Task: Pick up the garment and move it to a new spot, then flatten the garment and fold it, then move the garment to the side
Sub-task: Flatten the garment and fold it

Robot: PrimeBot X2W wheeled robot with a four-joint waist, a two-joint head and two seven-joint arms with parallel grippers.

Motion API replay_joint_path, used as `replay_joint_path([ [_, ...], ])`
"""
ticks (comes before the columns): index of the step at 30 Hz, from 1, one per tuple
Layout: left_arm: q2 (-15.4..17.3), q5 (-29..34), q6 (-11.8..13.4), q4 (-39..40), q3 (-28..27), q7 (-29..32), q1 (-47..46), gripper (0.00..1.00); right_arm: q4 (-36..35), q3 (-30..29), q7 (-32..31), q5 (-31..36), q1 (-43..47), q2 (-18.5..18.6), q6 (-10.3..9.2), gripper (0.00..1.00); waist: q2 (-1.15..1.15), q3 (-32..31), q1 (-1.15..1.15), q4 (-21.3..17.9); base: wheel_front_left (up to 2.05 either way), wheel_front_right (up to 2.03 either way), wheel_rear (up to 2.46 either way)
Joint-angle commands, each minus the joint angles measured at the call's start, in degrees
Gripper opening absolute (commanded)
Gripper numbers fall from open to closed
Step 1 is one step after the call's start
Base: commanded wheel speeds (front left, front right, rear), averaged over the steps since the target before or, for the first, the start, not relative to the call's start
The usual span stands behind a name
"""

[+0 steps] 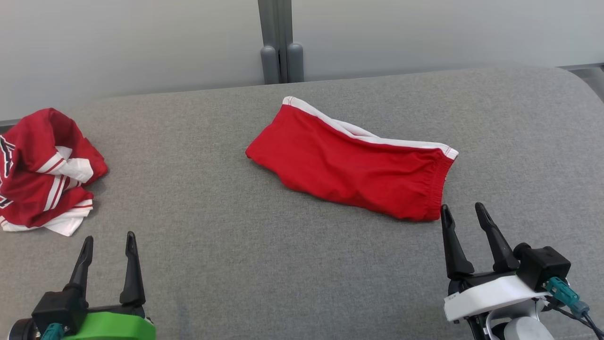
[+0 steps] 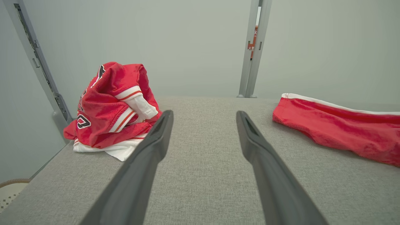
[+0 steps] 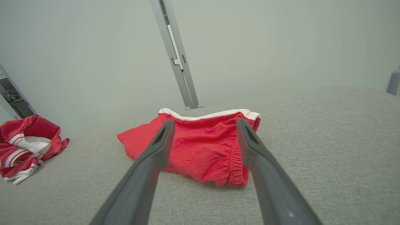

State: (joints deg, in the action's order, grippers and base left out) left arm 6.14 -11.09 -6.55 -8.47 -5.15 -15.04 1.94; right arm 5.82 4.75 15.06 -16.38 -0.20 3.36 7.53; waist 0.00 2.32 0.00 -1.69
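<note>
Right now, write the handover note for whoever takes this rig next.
Left end effector: open, empty, low over the grey surface, apart from the crumpled jersey at the left edge.
Right end effector: open, empty, tips just short of the waistband of the shorts.
Shorts: mid-surface, lying fairly flat, some wrinkles.
Done: cannot tell whether the shorts are already folded.
Left: probably grasp the shorts, flatten and fold as needed, then move them aside.
</note>
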Motion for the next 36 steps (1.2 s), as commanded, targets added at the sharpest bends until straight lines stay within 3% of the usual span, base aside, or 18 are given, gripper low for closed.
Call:
replay_joint_path([
  [1, 0.4, 0.5, -0.3, -0.5, 0.2, -0.2, -1.8, 1.00, 0.2, 0.2, 0.2, 0.6, 0.1, 0.3, -0.08, 1.00, 0.00, 0.4, 0.00, -0.3, 0.00, 0.00, 0.00],
  [7, 4.6, 0.6, -0.9, -3.3, 2.6, -0.2, -11.2, 1.00, 0.5, 1.1, 0.2, 0.5, -2.2, 0.5, -0.08, 1.00, 0.00, 3.1, 0.00, -2.8, 0.00, 0.00, 0.00],
  [13, 11.7, -3.0, -0.9, -8.5, 9.8, 1.2, -26.0, 1.00, 0.4, 1.7, 0.2, 0.3, -5.1, 0.3, -0.08, 1.00, 0.00, 7.9, 0.00, -6.9, 0.00, 0.00, 0.00],
  [25, 24.2, -19.8, -0.9, -19.3, 30.7, 12.6, -50.2, 1.00, 0.1, 3.3, 0.2, -1.1, -10.2, -0.4, -0.08, 1.00, 0.00, 17.1, 0.00, -15.6, 0.00, 0.00, 0.00],
  [36, 29.1, -33.4, -0.9, -26.9, 46.5, 22.3, -58.3, 1.00, -0.2, 5.3, 0.2, -3.7, -13.7, -0.5, -0.08, 1.00, 0.00, 23.5, 0.00, -21.1, 0.00, 0.00, 0.00],
])
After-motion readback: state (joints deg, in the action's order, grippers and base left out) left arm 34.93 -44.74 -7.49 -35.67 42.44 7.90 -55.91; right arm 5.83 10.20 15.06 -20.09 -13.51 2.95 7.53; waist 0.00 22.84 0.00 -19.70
